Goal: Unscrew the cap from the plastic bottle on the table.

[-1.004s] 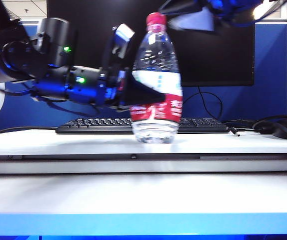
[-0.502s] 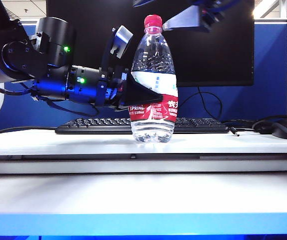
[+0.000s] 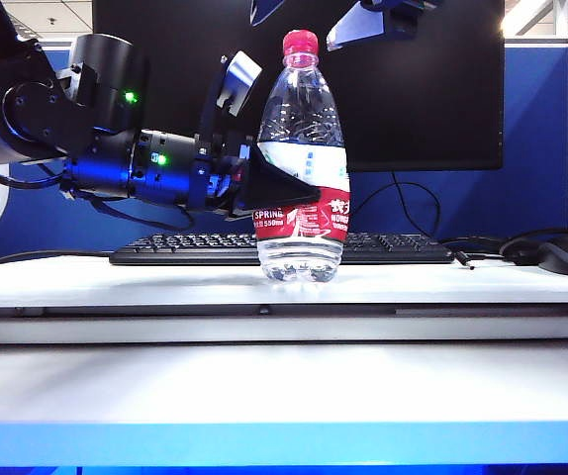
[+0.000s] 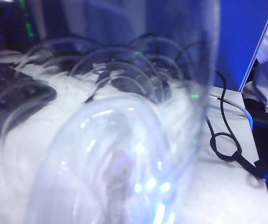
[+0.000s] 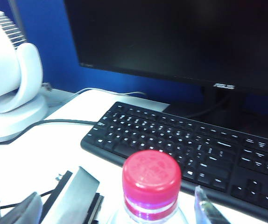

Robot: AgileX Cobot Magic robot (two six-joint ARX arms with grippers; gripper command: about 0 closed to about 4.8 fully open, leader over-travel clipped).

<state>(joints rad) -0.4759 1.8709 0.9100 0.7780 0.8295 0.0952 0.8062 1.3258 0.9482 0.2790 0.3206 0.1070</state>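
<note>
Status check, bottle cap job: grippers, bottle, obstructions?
Left gripper shut on the plastic bottle, upright on the table. Right gripper open, straddling the cap, still on. Nothing obstructing.

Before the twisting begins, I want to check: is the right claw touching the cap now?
Apart. In the exterior view the right claw stands open, its fingers either side of the cap with dark gaps showing.
</note>
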